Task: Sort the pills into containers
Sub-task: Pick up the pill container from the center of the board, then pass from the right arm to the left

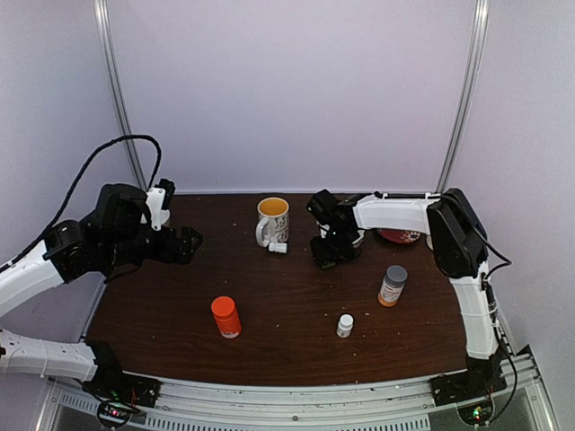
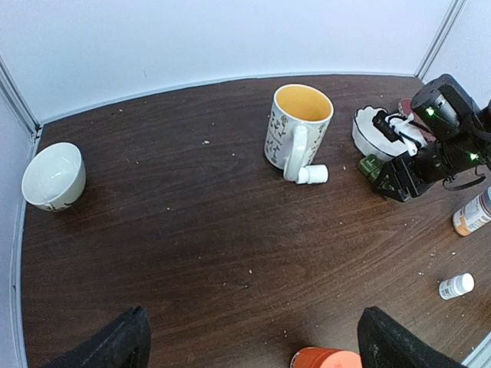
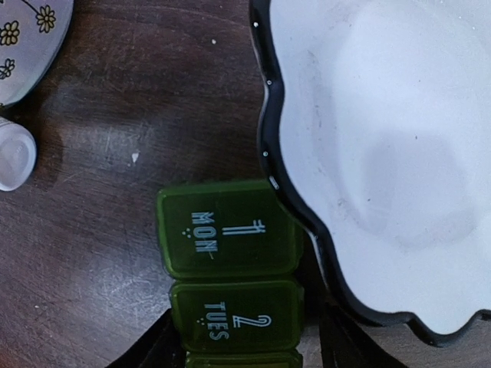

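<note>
Pill box (image 3: 230,284): dark green, lids down, flat on the table (image 1: 287,296), back right of centre. MON and TUES lids are readable in the right wrist view; the rest is cut off at the bottom edge.
Box vs dish: one long side lies just beside the black scalloped rim of the white dish (image 3: 265,138). Cannot tell if they touch.
Box vs mug: flowered mug (image 3: 23,46) and the lying white bottle (image 3: 11,157) are on the other side, apart from the box.
Right gripper (image 1: 334,247): down over the box, pointing at the table, one finger on each side of it.
Right fingers (image 3: 149,349): flank the TUES lid. The mug-side finger is right at the box edge; the dish-side one shows a thin dark gap to the box.
Right grip: jaws apart, slightly wider than the box. No clamp visible, box not lifted.
Left gripper (image 2: 249,349): raised over the left side of the table, well apart from the box.
Left fingers (image 2: 107,345): spread wide, holding nothing, touching nothing.
Left wrist view: only a green end of the box shows, beside the right gripper and between mug and dish.
Other items: white bowl (image 2: 52,176) far left. Orange bottle (image 1: 225,316), small upright white bottle (image 1: 345,325) and grey-capped bottle (image 1: 392,285) stand nearer the front, all apart from the box.
</note>
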You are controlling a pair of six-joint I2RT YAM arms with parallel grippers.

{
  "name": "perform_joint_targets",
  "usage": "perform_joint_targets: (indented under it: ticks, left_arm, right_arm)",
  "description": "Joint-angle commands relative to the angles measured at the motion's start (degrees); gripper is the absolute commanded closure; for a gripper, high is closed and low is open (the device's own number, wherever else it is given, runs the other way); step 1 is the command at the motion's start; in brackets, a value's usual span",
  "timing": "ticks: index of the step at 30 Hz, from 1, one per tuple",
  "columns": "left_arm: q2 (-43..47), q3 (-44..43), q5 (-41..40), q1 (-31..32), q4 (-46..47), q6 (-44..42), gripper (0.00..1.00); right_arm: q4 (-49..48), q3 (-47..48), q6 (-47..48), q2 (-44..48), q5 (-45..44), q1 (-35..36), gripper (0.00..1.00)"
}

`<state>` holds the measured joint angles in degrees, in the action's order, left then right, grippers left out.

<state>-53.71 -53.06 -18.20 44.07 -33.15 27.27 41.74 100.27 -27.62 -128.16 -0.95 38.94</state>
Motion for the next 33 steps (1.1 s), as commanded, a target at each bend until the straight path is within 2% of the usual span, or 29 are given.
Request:
perform_joint_targets:
  ticks: [1, 9, 13, 19, 25, 33]
  left_arm:
    - [-1.1, -3.5, -0.2, -0.5, 0.8, -0.7, 0.02]
    - [-1.7, -5.3, 2.1, -0.8, 0.0, 0.8, 0.02]
    - [-2.7, -6.0, 8.7, -0.8, 1.8, 2.0, 0.03]
    - [-4.8, -2.2, 20.3, -0.8, 13.5, 7.6, 0.03]
    - [-10.9, -4.6, 26.9, -0.8, 21.4, 10.2, 0.03]
    - [-16.6, -6.6, 30.2, -0.8, 26.5, 13.5, 0.02]
  right_arm:
    - [2.3, 2.3, 0.5, -1.5, -2.1, 0.5, 0.42]
    - [1.2, 0.3, 1.3, 2.7, -0.4, 0.8, 0.53]
    - [-2.5, -4.2, 2.1, 8.6, 4.9, 1.8, 0.54]
    - [-14.3, -17.4, 0.4, 21.1, 17.0, 2.5, 0.52]
    - [-28.0, -26.8, -3.1, 29.9, 29.2, 2.9, 0.52]
    - [-29.4, -29.2, -6.4, 33.0, 30.7, 3.1, 0.55]
